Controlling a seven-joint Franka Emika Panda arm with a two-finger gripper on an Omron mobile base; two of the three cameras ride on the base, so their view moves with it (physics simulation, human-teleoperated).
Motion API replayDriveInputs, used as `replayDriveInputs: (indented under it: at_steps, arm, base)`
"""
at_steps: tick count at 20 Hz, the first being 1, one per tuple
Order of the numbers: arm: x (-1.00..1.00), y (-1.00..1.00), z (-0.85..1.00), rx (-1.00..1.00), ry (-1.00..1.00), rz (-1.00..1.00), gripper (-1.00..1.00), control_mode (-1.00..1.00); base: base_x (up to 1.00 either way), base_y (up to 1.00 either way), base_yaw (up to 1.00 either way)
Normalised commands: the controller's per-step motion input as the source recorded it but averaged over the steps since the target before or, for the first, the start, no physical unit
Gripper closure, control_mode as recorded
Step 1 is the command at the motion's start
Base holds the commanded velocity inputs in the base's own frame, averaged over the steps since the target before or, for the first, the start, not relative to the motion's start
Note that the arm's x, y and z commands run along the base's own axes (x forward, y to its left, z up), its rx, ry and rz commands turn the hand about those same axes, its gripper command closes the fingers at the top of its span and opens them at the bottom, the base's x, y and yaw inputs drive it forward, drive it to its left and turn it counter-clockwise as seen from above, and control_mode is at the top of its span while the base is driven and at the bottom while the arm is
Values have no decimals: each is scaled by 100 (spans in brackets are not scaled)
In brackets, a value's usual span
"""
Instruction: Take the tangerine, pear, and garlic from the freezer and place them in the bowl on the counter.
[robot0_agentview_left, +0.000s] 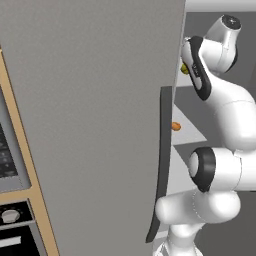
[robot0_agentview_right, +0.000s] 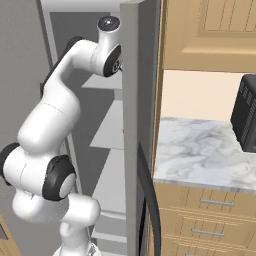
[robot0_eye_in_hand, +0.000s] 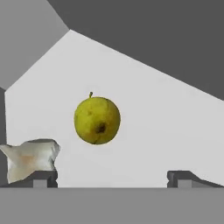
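One pear (robot0_eye_in_hand: 97, 120) sits on a pale freezer shelf (robot0_eye_in_hand: 166, 131), seen from the hand camera between the two fingertips and beyond them, touching neither. The gripper (robot0_eye_in_hand: 112, 178) stands wide open with nothing in it; its left tip (robot0_eye_in_hand: 40, 178) and right tip (robot0_eye_in_hand: 183, 178) are far apart at the bottom of that view. Beside the left tip lies a crumpled whitish thing (robot0_eye_in_hand: 30, 159), possibly the garlic, though its shape is too ragged to be sure.

In the left base view a sliver of the pear (robot0_agentview_left: 184, 69) shows just past the door edge, by the arm's (robot0_agentview_left: 220, 105) upper link. Lower down, the tangerine (robot0_agentview_left: 176, 126) rests on a shelf (robot0_agentview_left: 192, 127) near the door's edge. The freezer door (robot0_agentview_left: 100, 125) stands open with its dark curved handle (robot0_agentview_left: 161, 165) toward the arm.

From the right base view the arm (robot0_agentview_right: 55, 130) reaches up into the freezer (robot0_agentview_right: 131, 100), the hand hidden behind its open door. To the right lies the marbled counter (robot0_agentview_right: 200, 150) over tan cabinets (robot0_agentview_right: 210, 220), with a dark appliance (robot0_agentview_right: 246, 115) at its far end.
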Motion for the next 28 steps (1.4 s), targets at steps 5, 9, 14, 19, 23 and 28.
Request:
replayDriveInputs:
  at_steps: [5,9,14,19,23,28]
  arm:
    - [34,-1,-2,0,1,4,-100,-100]
    - [35,-4,-18,0,7,3,-100,-100]
    - [35,-18,-18,0,8,1,-100,-100]
    - [43,-2,-7,0,4,1,-100,-100]
    - [25,0,-18,0,9,1,100,-100]
    - [14,0,-35,0,16,1,100,-100]
  base:
    - [0,0,0]
    - [0,0,0]
    - [0,0,0]
    - [0,0,0]
    - [0,0,0]
    - [0,0,0]
